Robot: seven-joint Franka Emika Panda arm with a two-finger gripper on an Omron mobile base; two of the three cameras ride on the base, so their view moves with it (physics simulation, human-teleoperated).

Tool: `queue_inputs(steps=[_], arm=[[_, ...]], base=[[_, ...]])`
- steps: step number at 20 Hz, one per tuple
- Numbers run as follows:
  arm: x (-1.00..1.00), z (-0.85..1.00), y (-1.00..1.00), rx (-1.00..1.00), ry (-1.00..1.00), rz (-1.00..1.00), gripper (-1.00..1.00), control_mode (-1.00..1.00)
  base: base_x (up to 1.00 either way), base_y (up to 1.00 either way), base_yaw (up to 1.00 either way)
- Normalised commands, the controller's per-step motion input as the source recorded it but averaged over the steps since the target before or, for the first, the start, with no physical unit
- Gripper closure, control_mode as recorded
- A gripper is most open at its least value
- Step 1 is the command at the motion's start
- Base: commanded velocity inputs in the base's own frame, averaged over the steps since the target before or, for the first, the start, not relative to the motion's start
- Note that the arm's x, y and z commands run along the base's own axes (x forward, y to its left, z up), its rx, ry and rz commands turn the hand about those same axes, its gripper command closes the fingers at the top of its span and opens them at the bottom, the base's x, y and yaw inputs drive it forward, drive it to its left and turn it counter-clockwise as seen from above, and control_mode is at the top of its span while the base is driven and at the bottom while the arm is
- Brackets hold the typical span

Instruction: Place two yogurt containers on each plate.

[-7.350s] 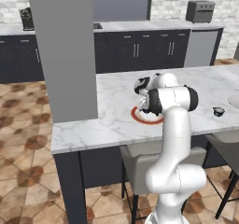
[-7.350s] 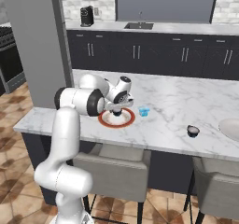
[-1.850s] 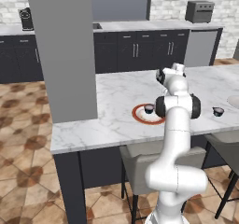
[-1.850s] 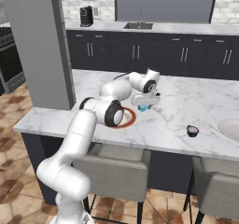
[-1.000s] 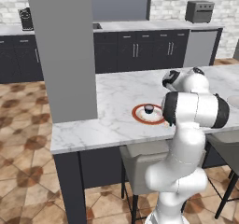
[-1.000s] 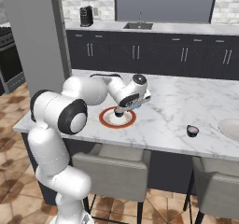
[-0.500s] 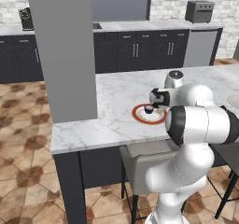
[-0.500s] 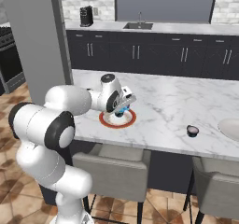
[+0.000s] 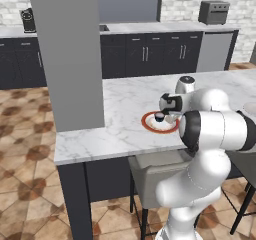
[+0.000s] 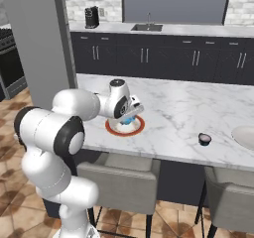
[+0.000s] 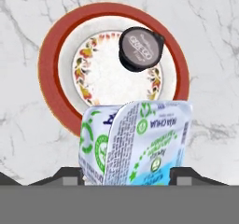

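Surveying the left base view first: the red-rimmed plate (image 9: 159, 122) lies on the marble desk (image 9: 125, 104), with a dark yogurt cup (image 9: 159, 117) standing inside its rim. The tool (image 9: 170, 115) hangs over the side of the plate nearest the arm, its jaws masked by the arm's own bulk.

Right base view: the same plate (image 10: 125, 125) sits near the desk's front edge (image 10: 163, 155). A flash of the light blue yogurt cup (image 10: 129, 119) shows at the tool (image 10: 130, 117), directly above the plate. A second dark cup (image 10: 204, 139) stands on the desk well away from the plate, toward the pale plate (image 10: 244, 137) at the far end.

Hand view: the tool (image 11: 135, 171) grips the blue cup (image 11: 135, 143) between its two dark finger tips (image 11: 70, 174), the cup tilted with its printed foil lid (image 11: 149, 141) turned toward the camera. The plate's patterned centre (image 11: 102, 73) is partly free; the dark cup (image 11: 139, 48) occupies one side of it.

Assessment: the step in hand appears to be setting the blue cup down on this plate. Good practice would be to lower over the free part of the centre, apart from the dark cup, level the cup before release, then let go only on contact so it cannot topple or roll onto the rim.
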Motion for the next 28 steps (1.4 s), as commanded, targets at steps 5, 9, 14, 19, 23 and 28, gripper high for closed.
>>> queue_inputs(steps=[5, 9, 14, 19, 23, 28], arm=[[0.01, -0.2, 0.0, 0.0, 0.01, 0.0, 1.0, -1.0], [0.0, -0.18, 0.06, -0.03, 0.0, 0.0, 1.0, -1.0], [0.08, -0.22, 0.0, 0.0, 0.0, 0.0, 1.0, -1.0], [0.17, -0.19, 0.0, -0.01, 0.0, 0.0, 1.0, -1.0], [0.19, -0.16, 0.0, -0.02, 0.0, 0.0, 1.0, -1.0], [0.09, -0.21, 0.0, 0.0, 0.0, 0.0, 1.0, -1.0]], base=[[0.0, 0.0, 0.0], [0.0, 0.0, 0.0], [0.0, 0.0, 0.0], [0.0, 0.0, 0.0], [0.0, 0.0, 0.0], [0.0, 0.0, 0.0]])
